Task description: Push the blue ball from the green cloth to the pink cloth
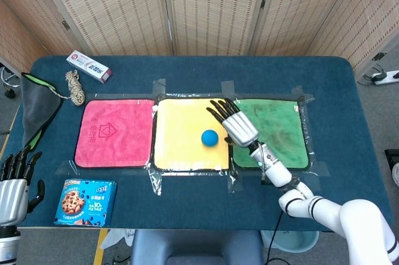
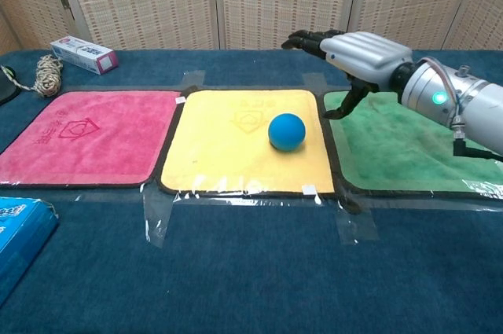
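Right robot hand (image 1: 235,126) is hovering with its fingers spread and nothing in them, reaching over the seam between the yellow cloth (image 1: 181,125) and the green cloth (image 1: 283,129). In the chest view it is riding clear above the cloths, not touching the blue ball (image 1: 209,138).

The ball is sitting on the yellow cloth, in the half nearer the green cloth, just beside the fingertips and apart from them. It is off the green cloth and not yet on the pink cloth (image 1: 114,132), which is lying on the far side of the yellow cloth.

Handling, as a judgement: it is looking like a small, light, smooth ball that rolls freely. No grasp is needed. A flat push low on the side facing the green cloth, aimed straight across the yellow cloth, is probably best. The nap of the cloth is likely damping the roll, so several nudges may be called for; an off-centre touch could send it toward the front or back edge of the yellow cloth.

In the way: only the dark hem and tape between the yellow and pink cloths, a low ridge that may slow or deflect it.

Further out from the yellow cloth: a coil of rope (image 1: 75,86) and a toothpaste box (image 1: 88,66) are lying beyond the pink cloth, and a blue snack box (image 1: 86,202) is sitting in front of it, all off the ball's path. Left robot hand (image 1: 14,179) is idling above the surface's front left corner, fingers apart, holding nothing.
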{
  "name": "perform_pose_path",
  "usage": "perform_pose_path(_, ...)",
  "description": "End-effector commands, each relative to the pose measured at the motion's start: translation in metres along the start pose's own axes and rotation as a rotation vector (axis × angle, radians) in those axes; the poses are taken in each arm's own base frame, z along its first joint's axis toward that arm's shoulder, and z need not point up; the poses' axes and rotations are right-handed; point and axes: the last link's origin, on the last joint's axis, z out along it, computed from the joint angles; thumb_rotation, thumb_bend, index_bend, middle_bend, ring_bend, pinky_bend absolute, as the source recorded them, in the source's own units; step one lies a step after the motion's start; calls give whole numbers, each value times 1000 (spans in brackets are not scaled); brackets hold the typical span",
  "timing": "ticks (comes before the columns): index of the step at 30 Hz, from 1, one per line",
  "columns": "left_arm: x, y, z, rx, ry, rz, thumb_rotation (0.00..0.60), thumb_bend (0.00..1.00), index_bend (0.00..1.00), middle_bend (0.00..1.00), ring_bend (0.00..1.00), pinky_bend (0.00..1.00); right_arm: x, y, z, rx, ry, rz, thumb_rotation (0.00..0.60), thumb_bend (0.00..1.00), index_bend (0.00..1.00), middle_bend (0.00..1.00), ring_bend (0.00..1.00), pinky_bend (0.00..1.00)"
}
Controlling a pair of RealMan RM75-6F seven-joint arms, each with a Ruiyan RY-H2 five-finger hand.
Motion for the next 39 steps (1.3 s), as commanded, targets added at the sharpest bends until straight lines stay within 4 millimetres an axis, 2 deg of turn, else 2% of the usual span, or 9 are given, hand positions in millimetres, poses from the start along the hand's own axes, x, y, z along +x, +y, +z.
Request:
perform_pose_path(1, 0, 1, 0, -2, -1, -2, 600, 634, 144, 34, 26, 0, -7, 10, -7, -28, -47, -22, 600, 228, 0, 0, 0, 0)
perform_pose_path(9, 1, 0, -2, 2, 0, 2, 600, 634, 144, 34, 26, 0, -28, 12, 4, -56, -112, -59, 600, 227, 0, 0, 0, 0)
perform_pose_path(20, 2, -1, -4, 7, -2, 7, 600, 633, 144, 34, 26, 0, -41, -15, 36, -26, -101, -72, 600, 228, 0, 0, 0, 0)
perform_pose_path(33, 5, -4, -5, 15, 4, 17, 600, 633, 144, 34, 26, 0, -30, -70, 78, 25, -25, -22, 600, 228, 0, 0, 0, 0)
perform_pose_path(39, 6, -6, -6, 15, 0, 26, 600, 634, 144, 34, 26, 0, -20, -85, 91, 40, 8, -17, 600, 228, 0, 0, 0, 0)
